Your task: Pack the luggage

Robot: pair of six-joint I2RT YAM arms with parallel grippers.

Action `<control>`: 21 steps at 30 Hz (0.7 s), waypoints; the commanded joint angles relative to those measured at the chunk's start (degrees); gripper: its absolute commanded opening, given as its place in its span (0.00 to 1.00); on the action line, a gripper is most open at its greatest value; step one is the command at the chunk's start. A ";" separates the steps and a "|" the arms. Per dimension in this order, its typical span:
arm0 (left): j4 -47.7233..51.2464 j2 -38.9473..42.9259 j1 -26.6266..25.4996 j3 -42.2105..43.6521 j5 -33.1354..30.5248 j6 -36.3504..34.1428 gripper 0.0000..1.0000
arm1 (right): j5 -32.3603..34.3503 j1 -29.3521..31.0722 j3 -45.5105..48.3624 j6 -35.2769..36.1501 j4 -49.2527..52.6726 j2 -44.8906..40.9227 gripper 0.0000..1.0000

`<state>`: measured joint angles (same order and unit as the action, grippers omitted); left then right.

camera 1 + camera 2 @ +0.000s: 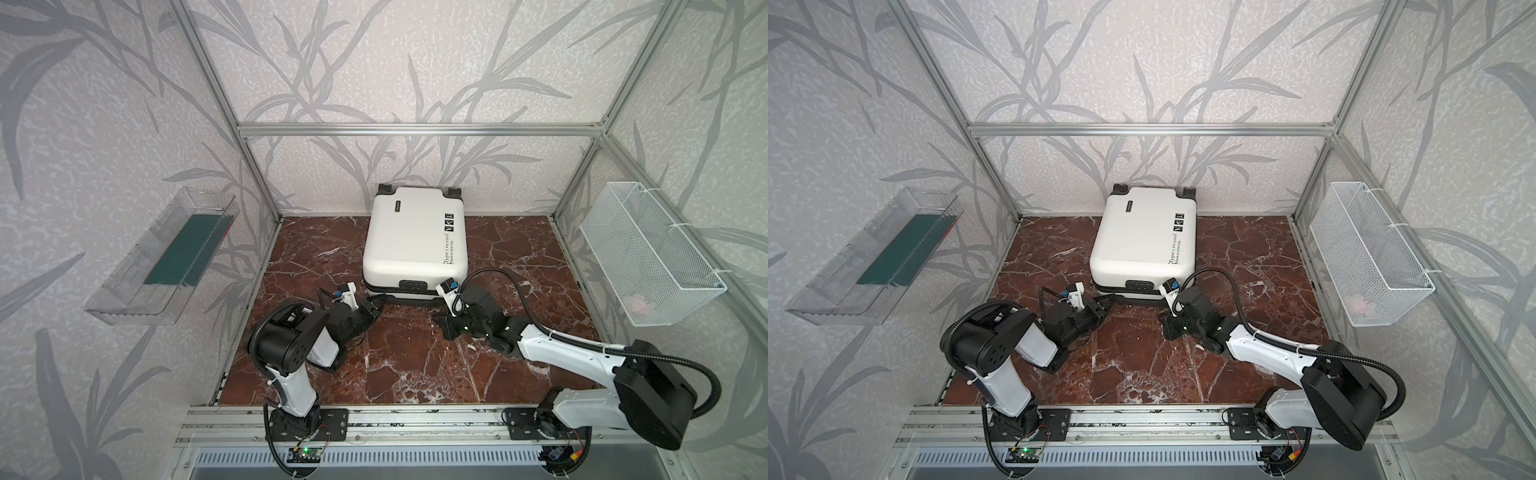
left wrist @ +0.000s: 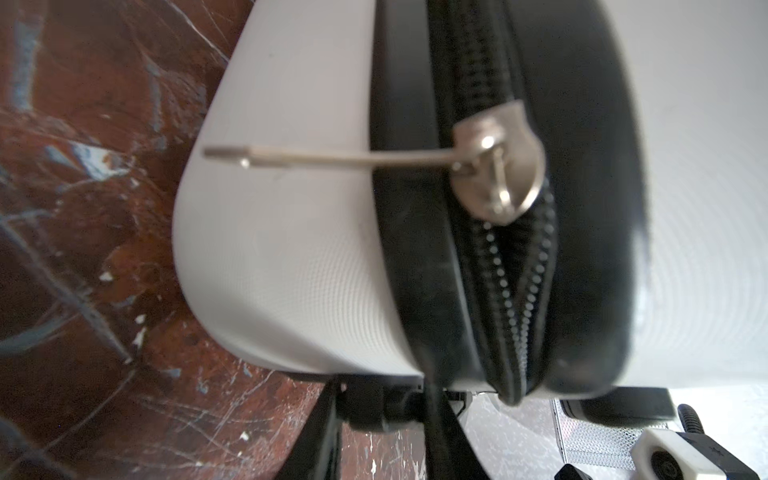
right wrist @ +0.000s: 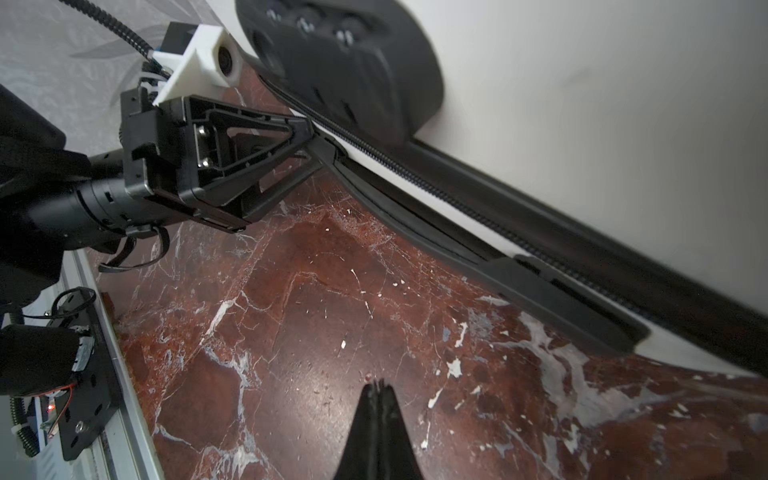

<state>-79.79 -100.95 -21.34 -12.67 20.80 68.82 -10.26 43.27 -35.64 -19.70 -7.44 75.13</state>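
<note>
Right wrist view: left hand [image 3: 318,139] slightly spread, at luggage [image 3: 582,104] zipper edge.

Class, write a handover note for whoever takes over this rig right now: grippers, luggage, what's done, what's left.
Left gripper: at the near left corner of the luggage, by the zipper slider; grip unclear.
Right gripper: shut, empty, over the table.
Luggage: lying flat at the table's back, lid down.
Done: lid closed; zipper slider partway, teeth apart on one side.
Left: probably finish zipping.
</note>
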 commanded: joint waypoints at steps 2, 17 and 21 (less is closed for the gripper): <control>-1.11 -0.57 -0.80 -1.31 0.74 -3.59 0.17 | 6.02 -1.91 -0.67 -0.24 1.71 -4.72 0.00; -1.16 -0.97 -0.76 -1.70 1.29 -3.43 0.16 | -4.26 -19.71 10.32 1.11 0.17 -18.33 0.58; -1.14 -1.18 -0.80 -1.84 1.35 -3.34 0.15 | -7.74 -19.67 8.94 0.36 -2.37 -12.97 0.58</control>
<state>-79.88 -101.14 -21.34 -12.82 21.17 69.19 -13.74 23.62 -25.87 -19.46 -6.57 59.44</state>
